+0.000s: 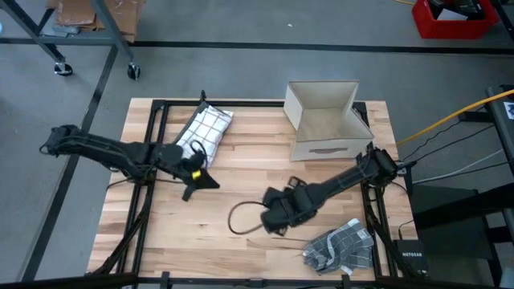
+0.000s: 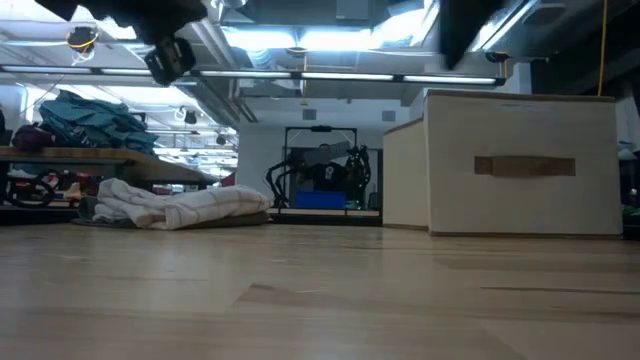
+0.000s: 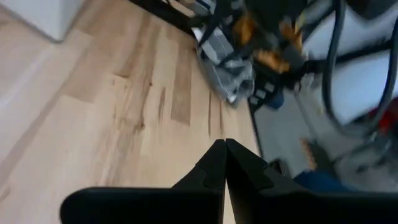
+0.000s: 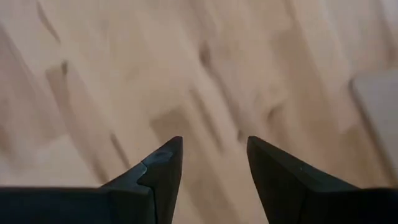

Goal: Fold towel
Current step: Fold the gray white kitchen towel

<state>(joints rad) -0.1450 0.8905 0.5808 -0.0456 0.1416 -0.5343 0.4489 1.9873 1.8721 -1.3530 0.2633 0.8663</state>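
Grey towel (image 1: 341, 246) lies crumpled at the near right corner – nearest the right gripper (image 1: 277, 217), jaws apart, empty – left gripper (image 1: 193, 183) pinched together, farther off.

Colours and patterns on the tabletop

White towel (image 1: 206, 128) with a dark grid check; grey towel (image 1: 341, 246) with a light check; pale box (image 1: 325, 120); light wood tabletop (image 1: 241, 177); dark fingers (image 4: 158, 177).
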